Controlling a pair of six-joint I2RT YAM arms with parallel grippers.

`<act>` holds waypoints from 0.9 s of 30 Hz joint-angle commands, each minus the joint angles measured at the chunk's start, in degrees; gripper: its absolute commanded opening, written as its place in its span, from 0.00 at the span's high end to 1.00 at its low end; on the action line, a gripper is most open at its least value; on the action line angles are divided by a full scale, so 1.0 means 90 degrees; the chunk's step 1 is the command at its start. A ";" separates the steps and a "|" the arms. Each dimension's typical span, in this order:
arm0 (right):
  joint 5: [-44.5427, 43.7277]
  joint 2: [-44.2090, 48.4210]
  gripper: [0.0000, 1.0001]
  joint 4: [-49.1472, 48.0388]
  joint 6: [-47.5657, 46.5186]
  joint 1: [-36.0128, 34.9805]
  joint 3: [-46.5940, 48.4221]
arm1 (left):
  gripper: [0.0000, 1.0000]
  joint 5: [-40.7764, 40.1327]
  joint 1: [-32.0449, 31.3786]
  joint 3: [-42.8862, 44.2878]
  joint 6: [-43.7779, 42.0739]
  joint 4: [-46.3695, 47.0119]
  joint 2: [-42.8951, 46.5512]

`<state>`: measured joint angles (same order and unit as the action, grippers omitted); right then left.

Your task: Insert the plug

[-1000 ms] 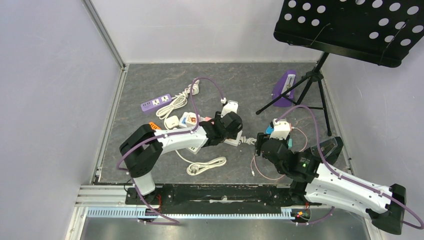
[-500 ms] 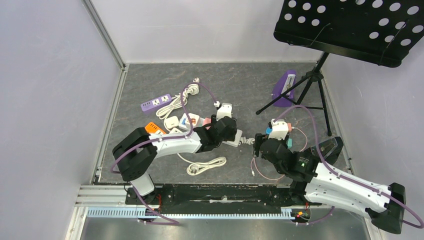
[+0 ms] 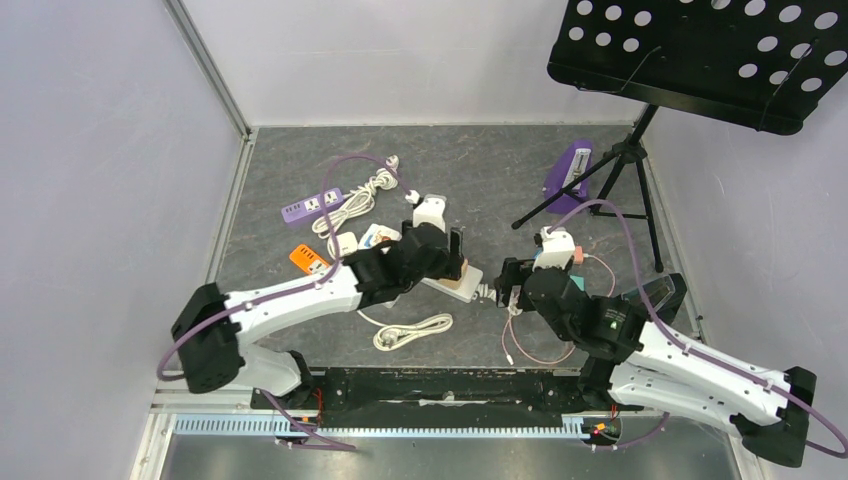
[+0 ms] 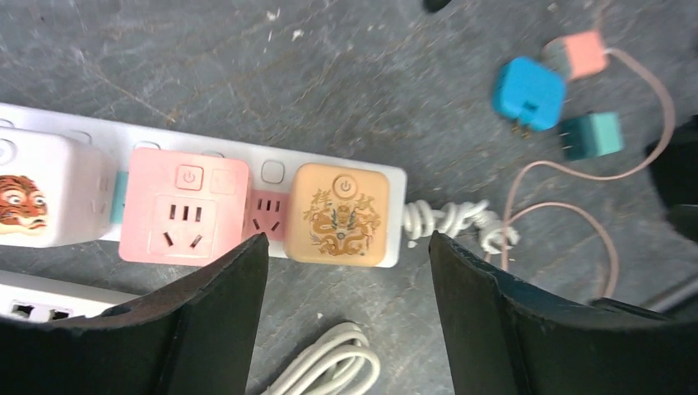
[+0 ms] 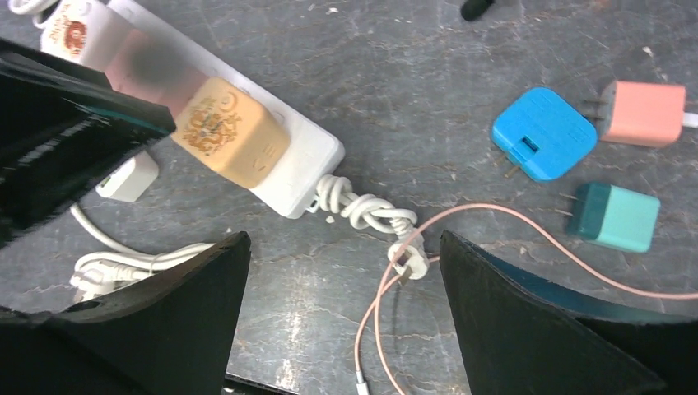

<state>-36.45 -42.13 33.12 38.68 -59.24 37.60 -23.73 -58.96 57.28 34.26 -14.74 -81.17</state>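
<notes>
While both are spread wide and empty, the left pincer (image 4: 347,243) hangs over the tan adapter (image 4: 342,214), the right pincer (image 5: 346,239) over the knotted cord (image 5: 362,212).

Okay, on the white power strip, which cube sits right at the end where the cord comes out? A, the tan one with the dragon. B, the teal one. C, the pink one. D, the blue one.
A: the tan dragon cube sits on the last socket of the strip, right beside the knotted cord.

My left gripper (image 4: 346,247) pulls back from the cord end of the power strip (image 4: 393,183), jaws now wider. My right gripper (image 5: 344,247) edges toward that end, widening too.
</notes>
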 commanded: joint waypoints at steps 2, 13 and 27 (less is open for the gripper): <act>0.0580 -0.0470 0.13 -0.0830 -0.0600 0.0020 0.0484 | 0.28 0.0167 0.0008 -0.0171 0.0033 -0.0269 0.0774; 0.2408 -0.2843 0.34 -0.1895 -0.0889 0.0900 0.1272 | 0.60 0.1878 0.0847 -0.0738 0.0702 0.0163 0.0891; 0.2796 -0.3715 0.50 -0.2084 -0.0762 0.0997 0.1021 | 0.60 0.2943 0.1385 -0.1010 0.0717 0.1002 0.0082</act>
<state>-12.43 -76.69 16.75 31.66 -50.39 48.36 -0.56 -46.94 48.84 39.00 -10.00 -79.42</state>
